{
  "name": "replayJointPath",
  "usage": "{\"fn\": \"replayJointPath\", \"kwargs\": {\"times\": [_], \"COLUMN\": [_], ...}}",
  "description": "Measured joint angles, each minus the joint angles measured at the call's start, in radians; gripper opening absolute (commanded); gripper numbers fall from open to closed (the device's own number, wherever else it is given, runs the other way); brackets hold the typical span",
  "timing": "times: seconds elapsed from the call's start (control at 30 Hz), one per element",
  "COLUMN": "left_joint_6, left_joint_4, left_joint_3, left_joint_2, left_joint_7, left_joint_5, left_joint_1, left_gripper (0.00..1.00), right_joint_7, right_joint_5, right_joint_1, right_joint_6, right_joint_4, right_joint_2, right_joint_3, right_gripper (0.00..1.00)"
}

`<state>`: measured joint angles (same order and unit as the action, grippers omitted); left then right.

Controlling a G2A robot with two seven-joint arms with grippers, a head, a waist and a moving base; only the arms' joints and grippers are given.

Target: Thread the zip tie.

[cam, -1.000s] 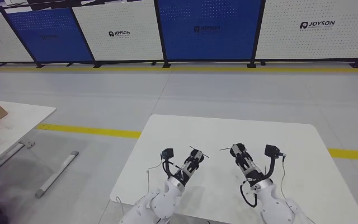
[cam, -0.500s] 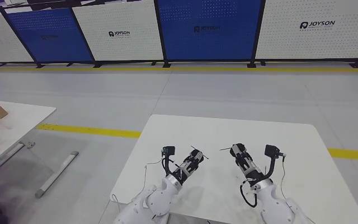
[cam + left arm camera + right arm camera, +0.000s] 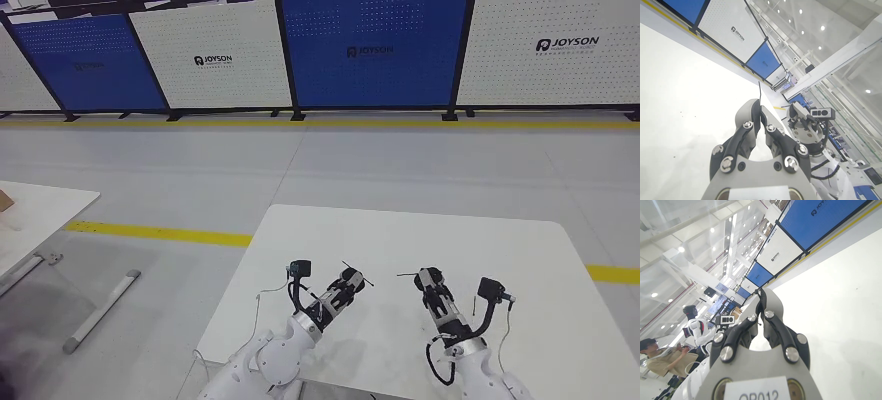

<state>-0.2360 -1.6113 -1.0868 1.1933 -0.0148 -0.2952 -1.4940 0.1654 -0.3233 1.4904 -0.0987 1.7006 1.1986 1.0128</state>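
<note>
Left pincer [image 3: 760,106] clamped zip tie tail [image 3: 759,91], tip projecting; right pincer [image 3: 762,296] clamped zip tie head [image 3: 756,292], held opposite, apart, above bench [image 3: 400,230], presumably aligned for threading.

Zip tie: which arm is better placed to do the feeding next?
Left, probably. The left gripper is shut on the zip tie, whose long thin tail sticks free past its fingertips, ready to feed. The right gripper is shut on a thin black strip, better held still as target.
</note>
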Motion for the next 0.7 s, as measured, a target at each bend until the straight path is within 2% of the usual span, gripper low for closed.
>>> {"fn": "replayJointPath", "kwargs": {"times": [0.1, 0.2, 0.5, 0.6, 0.7], "left_joint_6": [0.000, 0.000, 0.000, 0.000, 0.000], "left_joint_4": [0.000, 0.000, 0.000, 0.000, 0.000], "left_joint_3": [0.000, 0.000, 0.000, 0.000, 0.000], "left_joint_2": [0.000, 0.000, 0.000, 0.000, 0.000], "left_joint_7": [0.000, 0.000, 0.000, 0.000, 0.000], "left_joint_5": [0.000, 0.000, 0.000, 0.000, 0.000], "left_joint_1": [0.000, 0.000, 0.000, 0.000, 0.000], "left_gripper": [0.00, 0.00, 0.00, 0.00, 0.00], "right_joint_7": [0.050, 0.048, 0.044, 0.020, 0.032], "right_joint_5": [-0.010, 0.025, 0.029, 0.044, 0.072], "right_joint_1": [0.003, -0.018, -0.020, -0.007, 0.007], "right_joint_6": [-0.012, -0.008, -0.006, -0.019, -0.063], "right_joint_4": [-0.032, -0.070, -0.072, -0.072, -0.092], "right_joint_2": [0.012, 0.023, 0.024, 0.026, 0.032], "right_joint_3": [-0.030, -0.049, -0.049, -0.052, -0.057], "right_gripper": [0.00, 0.00, 0.00, 0.00, 0.00]}}
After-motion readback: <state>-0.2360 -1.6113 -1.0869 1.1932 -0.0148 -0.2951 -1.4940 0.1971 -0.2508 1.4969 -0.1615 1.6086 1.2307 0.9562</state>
